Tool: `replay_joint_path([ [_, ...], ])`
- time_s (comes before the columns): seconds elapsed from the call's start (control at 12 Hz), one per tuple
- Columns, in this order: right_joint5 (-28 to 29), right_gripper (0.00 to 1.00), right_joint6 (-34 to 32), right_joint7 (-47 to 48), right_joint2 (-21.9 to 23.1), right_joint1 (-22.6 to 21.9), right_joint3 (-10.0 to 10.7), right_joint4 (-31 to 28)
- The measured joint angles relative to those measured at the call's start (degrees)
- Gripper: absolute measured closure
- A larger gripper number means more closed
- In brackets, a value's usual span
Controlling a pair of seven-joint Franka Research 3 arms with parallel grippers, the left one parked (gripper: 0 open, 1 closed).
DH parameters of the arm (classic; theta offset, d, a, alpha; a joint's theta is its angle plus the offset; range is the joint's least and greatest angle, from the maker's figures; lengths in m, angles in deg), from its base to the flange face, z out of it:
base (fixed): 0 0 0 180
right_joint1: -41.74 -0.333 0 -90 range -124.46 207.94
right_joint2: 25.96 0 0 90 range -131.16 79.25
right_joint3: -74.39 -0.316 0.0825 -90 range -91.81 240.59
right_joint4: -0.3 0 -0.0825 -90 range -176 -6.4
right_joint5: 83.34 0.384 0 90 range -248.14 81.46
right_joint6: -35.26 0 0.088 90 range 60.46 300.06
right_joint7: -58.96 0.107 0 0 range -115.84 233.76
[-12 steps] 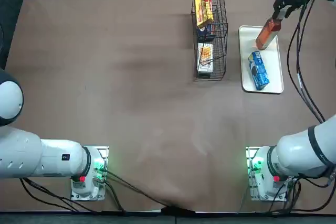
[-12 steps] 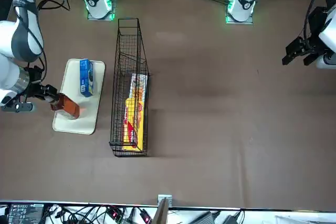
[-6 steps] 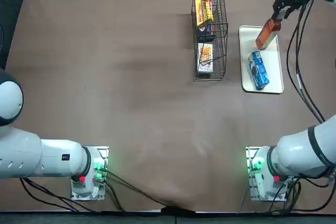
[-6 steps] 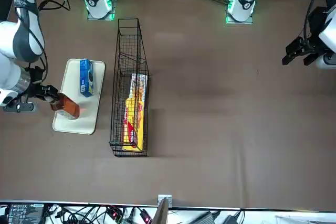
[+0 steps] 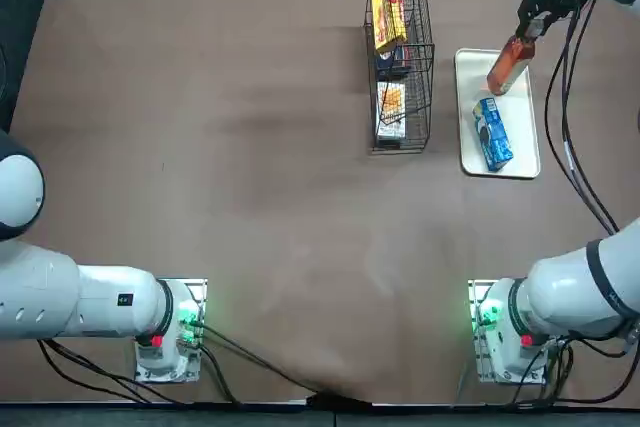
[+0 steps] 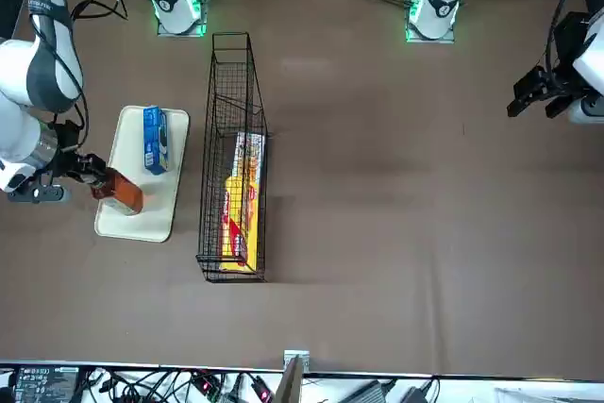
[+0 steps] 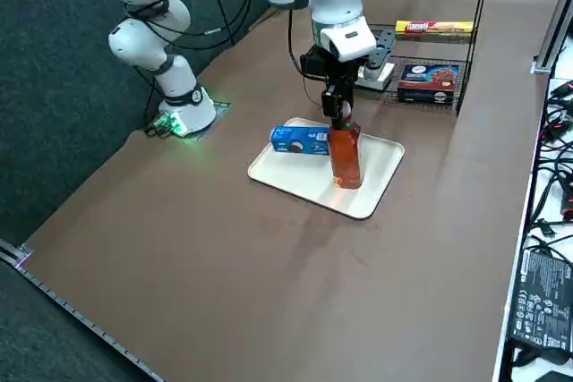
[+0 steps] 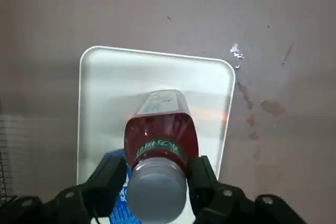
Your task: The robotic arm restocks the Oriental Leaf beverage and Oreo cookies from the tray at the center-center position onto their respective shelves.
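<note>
My right gripper (image 8: 156, 182) squeezes the Oriental Leaf beverage (image 7: 345, 156) at its neck, over the tray (image 7: 295, 181). I think it feels heavy, smooth and slippery.

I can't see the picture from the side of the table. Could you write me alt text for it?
A white robot arm's black claw grips the neck of a slim clear bottle of reddish-brown tea, held upright over a flat white tray on a brown table. A small blue cookie packet lies on the tray beside it, and a black wire rack holding snack boxes stands behind.
</note>
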Motion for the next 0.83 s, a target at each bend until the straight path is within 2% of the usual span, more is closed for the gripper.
replay_joint_path([
  [0.83, -0.04, 0.3, 0.97, -0.07, -0.76, 0.07, 0.0, -0.26],
])
